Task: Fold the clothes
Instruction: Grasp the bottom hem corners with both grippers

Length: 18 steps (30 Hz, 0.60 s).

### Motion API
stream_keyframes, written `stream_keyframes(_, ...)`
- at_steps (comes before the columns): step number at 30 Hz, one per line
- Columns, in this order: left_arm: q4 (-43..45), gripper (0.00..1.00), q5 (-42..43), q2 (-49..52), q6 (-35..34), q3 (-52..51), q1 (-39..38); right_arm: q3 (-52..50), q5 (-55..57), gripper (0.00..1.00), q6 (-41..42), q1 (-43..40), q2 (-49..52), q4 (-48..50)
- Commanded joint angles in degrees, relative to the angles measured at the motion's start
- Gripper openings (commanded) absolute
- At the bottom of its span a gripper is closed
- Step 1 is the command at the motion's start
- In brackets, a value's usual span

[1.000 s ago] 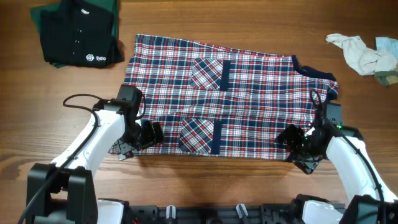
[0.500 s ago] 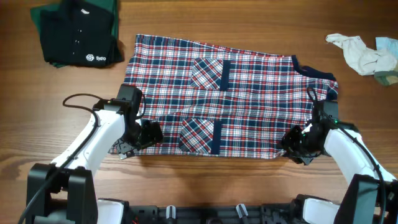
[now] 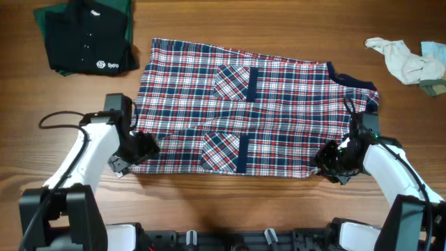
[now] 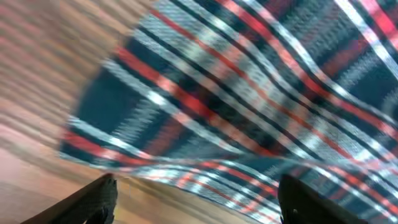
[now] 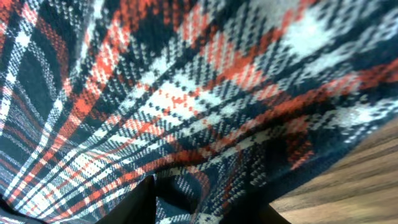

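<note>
Woven cotton, by the look of it: the plaid shirt [image 3: 258, 111] lies spread flat across the middle of the table [image 3: 230, 209], its navy-trimmed end toward three o'clock and its near hem running along the six o'clock side. It looks light and limp, the sort of cloth that sags between two holds and wrinkles on the wood rather than sliding as a sheet. I'd say it wants taking at both near corners at once and lifting evenly, and that is about where the arms are. The right gripper [image 3: 327, 159] is at the shirt's five o'clock corner, and its wrist view shows a bunched fold of hem pinched between the fingers, so it seems clamped on the cloth. The left gripper [image 3: 143, 148] is at the eight o'clock corner with its fingers spread wide. In its own blurred view the corner lies just ahead of them, not between them, so nothing is held on that side. Until it bites, a pull from the right alone would likely skew the shirt. A black garment [image 3: 87, 38] with a small white logo sits folded at ten o'clock, near the shirt's far left corner but not touching. An off-white cloth [image 3: 408, 59] lies crumpled at two o'clock, well apart. Neither looks to block a fold carried from six toward twelve o'clock.
</note>
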Motion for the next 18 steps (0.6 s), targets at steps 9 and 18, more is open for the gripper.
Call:
stream_keyframes(9,5.8,0.79,0.7,0.0,2.9,-2.2,3.6,-0.8,-0.5,0.39,-3.2,0.2,1.0,1.0)
stream_keyframes(18,7.1,0.77,1.2,0.1,2.9,-5.1,3.6,-0.8,-0.7,0.40,-3.6,0.2,1.0,1.1)
